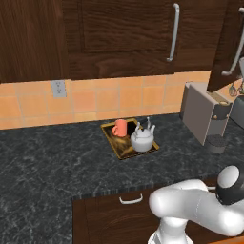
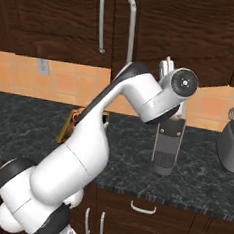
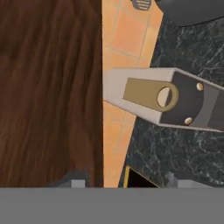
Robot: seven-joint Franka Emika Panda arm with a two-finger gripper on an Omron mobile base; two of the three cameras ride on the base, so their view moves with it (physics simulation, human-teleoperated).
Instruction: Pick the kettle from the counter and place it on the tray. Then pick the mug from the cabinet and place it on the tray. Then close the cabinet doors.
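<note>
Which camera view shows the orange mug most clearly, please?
The left base view: the mug stands unobstructed on the tray beside the kettle. In the right base view the arm covers that spot, leaving just part of the tray and a bit of the mug; the hand view catches a tray corner.

Arm (image 2: 141,93): glossy white rounded shells, bulbous links, dark black-grey bands at joints. Round dark grey cap w/ white rim and small light centre markings at one joint (image 2: 184,83). Dark ball-like joint (image 1: 230,183) beside smooth white link. End effector fingertips (image 3: 78,180): small, grey.
</note>
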